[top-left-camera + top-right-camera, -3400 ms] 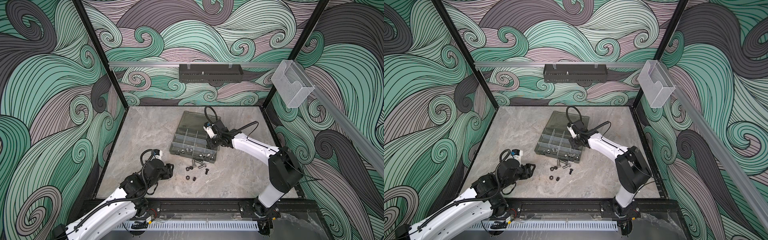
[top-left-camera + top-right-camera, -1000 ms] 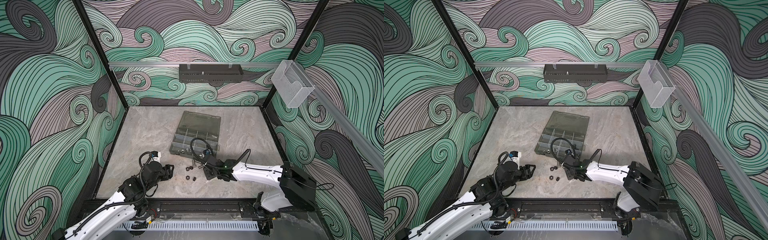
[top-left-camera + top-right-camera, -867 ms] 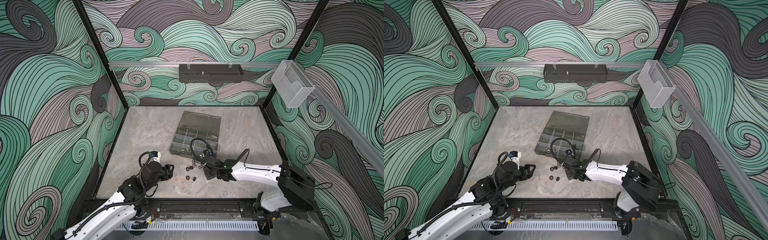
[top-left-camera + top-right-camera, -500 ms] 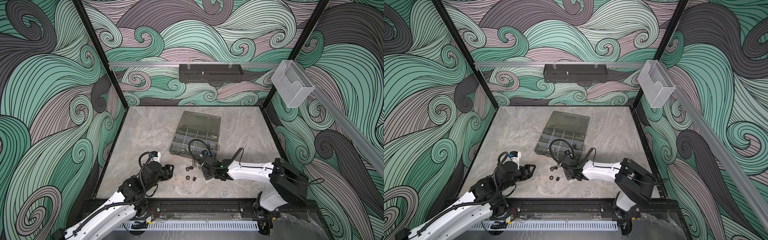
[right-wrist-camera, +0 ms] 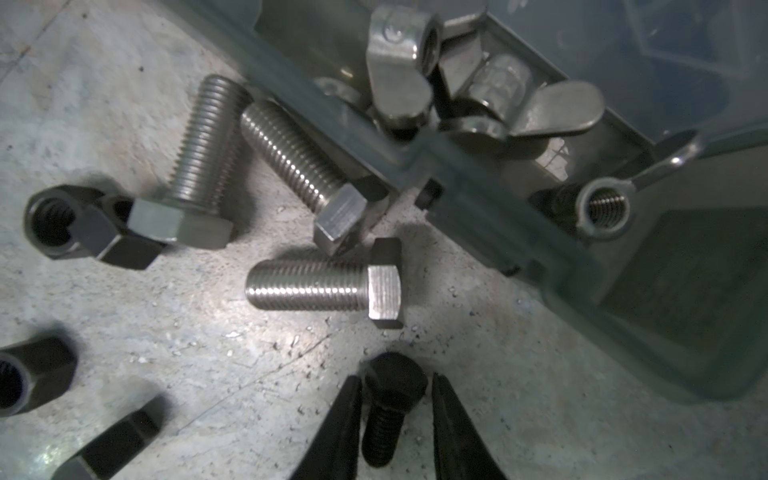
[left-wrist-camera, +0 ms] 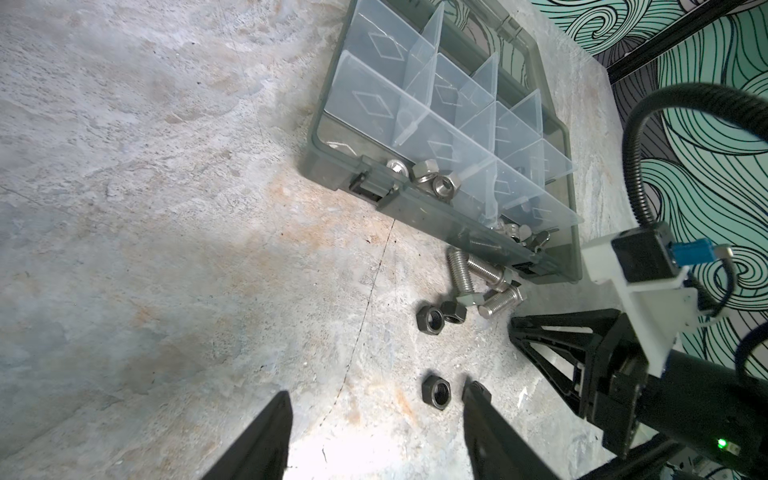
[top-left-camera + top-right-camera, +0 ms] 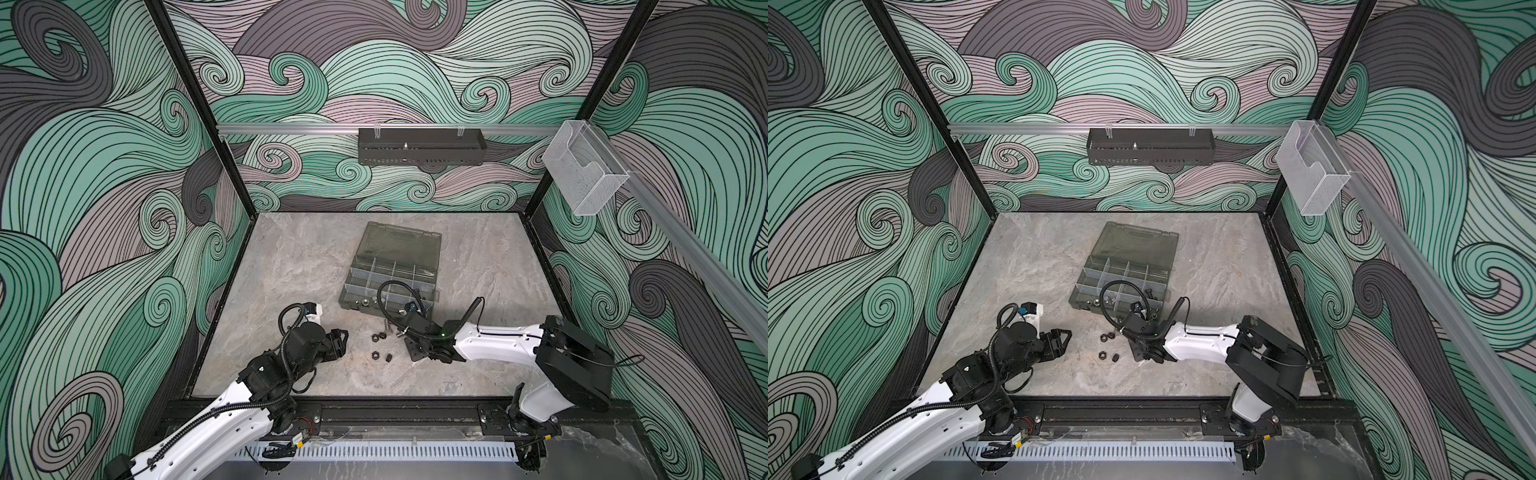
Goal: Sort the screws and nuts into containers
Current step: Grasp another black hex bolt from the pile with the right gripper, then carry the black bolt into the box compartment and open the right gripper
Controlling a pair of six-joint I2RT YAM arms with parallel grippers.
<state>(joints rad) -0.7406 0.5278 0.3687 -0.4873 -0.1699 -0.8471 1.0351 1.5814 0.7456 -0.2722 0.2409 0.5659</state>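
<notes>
Low beside the case (image 7: 399, 247), right tool (image 5: 395, 376) straddles black screw (image 5: 388, 411); left tool (image 6: 376, 390) hovers wide.

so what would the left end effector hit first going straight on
Probably the black nut just ahead, within the left end effector's open span. The effector is well above the table, so it might pass over.

We are finding bare table (image 7: 291, 257) left of the organiser case (image 7: 399, 245). Loose screws (image 5: 320, 286) and nuts (image 5: 54, 224) are crowding its front wall.
</notes>
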